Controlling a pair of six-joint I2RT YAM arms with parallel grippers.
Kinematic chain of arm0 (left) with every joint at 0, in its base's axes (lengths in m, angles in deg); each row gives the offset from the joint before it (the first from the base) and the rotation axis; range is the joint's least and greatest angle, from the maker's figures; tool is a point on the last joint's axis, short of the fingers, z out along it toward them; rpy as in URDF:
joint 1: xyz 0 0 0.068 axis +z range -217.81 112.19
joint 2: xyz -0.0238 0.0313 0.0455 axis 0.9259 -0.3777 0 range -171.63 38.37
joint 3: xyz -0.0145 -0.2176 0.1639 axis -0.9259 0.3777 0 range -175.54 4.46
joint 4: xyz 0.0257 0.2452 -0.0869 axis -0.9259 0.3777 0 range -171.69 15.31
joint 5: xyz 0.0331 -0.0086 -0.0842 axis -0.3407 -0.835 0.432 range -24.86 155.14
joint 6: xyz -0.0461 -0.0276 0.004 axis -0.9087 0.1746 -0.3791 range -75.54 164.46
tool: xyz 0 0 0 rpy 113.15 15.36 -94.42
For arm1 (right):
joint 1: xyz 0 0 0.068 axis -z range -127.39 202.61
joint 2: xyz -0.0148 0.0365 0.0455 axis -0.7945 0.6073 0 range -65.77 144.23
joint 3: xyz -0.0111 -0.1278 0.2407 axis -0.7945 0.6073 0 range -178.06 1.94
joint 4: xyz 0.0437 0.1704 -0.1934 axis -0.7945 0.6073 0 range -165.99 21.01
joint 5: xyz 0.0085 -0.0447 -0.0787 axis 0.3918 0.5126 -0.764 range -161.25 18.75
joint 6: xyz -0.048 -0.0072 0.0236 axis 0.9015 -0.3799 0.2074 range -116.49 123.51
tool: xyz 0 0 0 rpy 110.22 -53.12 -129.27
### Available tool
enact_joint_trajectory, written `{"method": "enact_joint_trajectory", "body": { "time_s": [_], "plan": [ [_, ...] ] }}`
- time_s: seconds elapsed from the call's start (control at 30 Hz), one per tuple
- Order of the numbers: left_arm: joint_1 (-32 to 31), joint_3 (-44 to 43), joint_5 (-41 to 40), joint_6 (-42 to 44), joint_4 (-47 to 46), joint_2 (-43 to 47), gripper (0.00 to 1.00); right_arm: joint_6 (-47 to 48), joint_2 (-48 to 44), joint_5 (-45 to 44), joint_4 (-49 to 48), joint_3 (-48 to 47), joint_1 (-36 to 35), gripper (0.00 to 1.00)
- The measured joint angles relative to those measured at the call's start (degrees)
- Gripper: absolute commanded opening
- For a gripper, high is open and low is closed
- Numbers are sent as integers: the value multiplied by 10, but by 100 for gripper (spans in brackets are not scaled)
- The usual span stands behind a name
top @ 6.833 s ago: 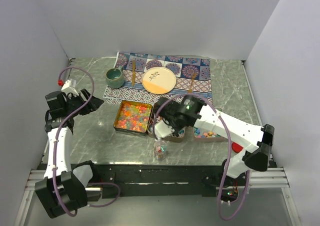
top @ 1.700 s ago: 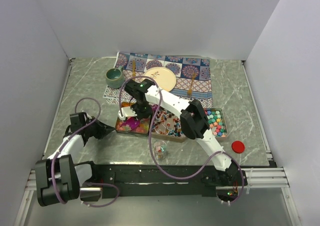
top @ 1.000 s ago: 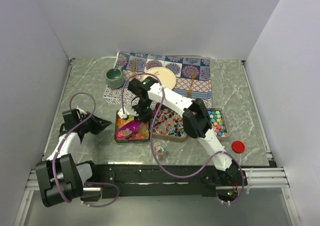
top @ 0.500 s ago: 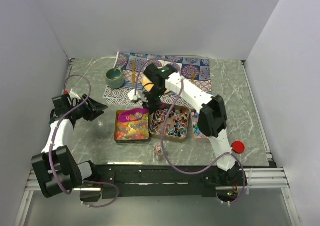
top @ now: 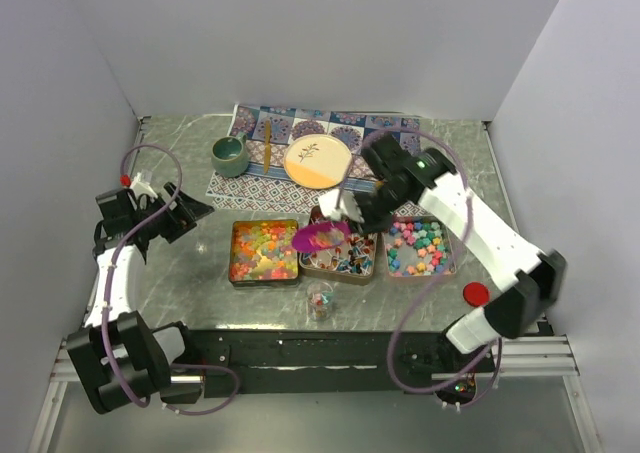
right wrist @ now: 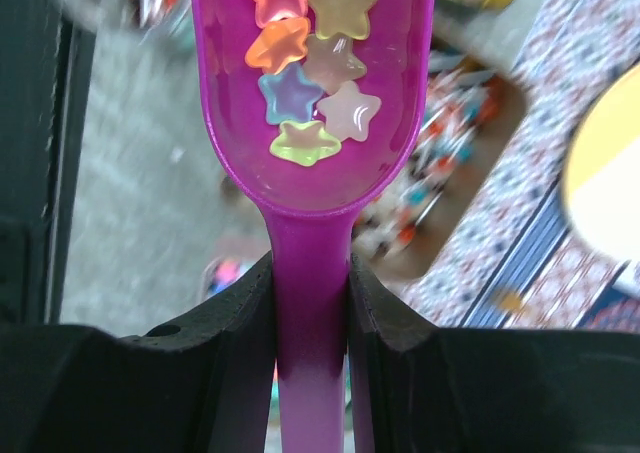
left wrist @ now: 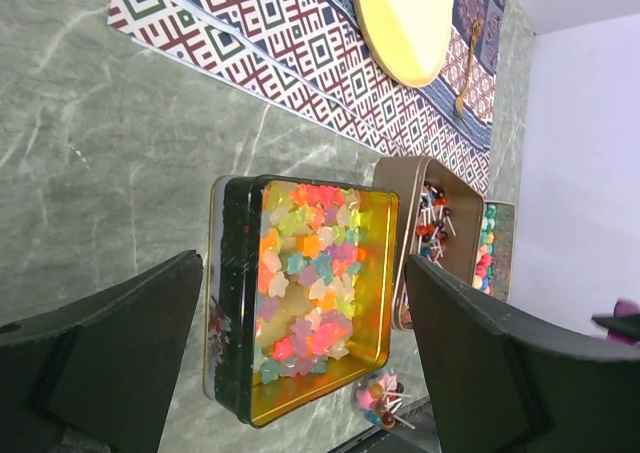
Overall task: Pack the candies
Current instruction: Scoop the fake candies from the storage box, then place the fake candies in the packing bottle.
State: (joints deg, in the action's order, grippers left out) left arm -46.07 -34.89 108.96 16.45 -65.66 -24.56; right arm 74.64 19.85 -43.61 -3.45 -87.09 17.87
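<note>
Right pincer (right wrist: 310, 318): jaws are clamping tight on the handle of the purple scoop (right wrist: 312, 238), bowl pointing to the top of the wrist frame
Left pincer (left wrist: 305, 293): fingers are standing wide apart, gripping nothing, hanging at the left of the top view, well apart from the tins
Scoop load: candies (right wrist: 310, 68), a small heap of star gummies, are lying in the bowl, which is hovering at frame centre over the middle tin's left part
Step, as judged: load is probably heading for the clear cup (top: 319, 308) at lower centre
Handling: keeping the bowl level, moving slowly, centring over the narrow mouth before tipping, since spilling is looking like the main risk
Left tin (top: 232, 263): holding mixed bright gummies
Middle tin (top: 338, 279): holding lollipops on white sticks
Right tin (top: 420, 276): holding pastel star-like pieces
Clear cup: already showing a few pieces inside
</note>
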Motion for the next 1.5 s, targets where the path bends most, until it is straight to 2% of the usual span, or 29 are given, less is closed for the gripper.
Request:
{"method": "enact_joint_trajectory", "body": {
  "time_s": [0.17, 0.27, 0.43, 0.63, 1.03, 1.23, 1.5],
  "plan": [
    [7, 0, -2, 3, 0, 1, 87, 16, -94, -63, 22, 110, 0, 0],
    [8, 0, -2, 3, 0, 1, 86, 17, -112, -96, 32, 134, -2, 0],
    [8, 0, -2, 3, 0, 3, 86, 9, -111, -152, 33, 134, -19, 0],
    [8, 6, -2, -2, -4, 16, 86, -1, -107, -224, 32, 132, -88, 0],
    [9, 26, -1, -25, -24, 21, 85, -43, -35, -348, 41, 79, -169, 0],
    [9, 35, -1, -33, -35, 21, 85, -50, -22, -388, 41, 54, -198, 0],
    [9, 35, 0, -33, -46, 10, 85, -49, -24, -392, 42, 56, -225, 0]
  ]
}}
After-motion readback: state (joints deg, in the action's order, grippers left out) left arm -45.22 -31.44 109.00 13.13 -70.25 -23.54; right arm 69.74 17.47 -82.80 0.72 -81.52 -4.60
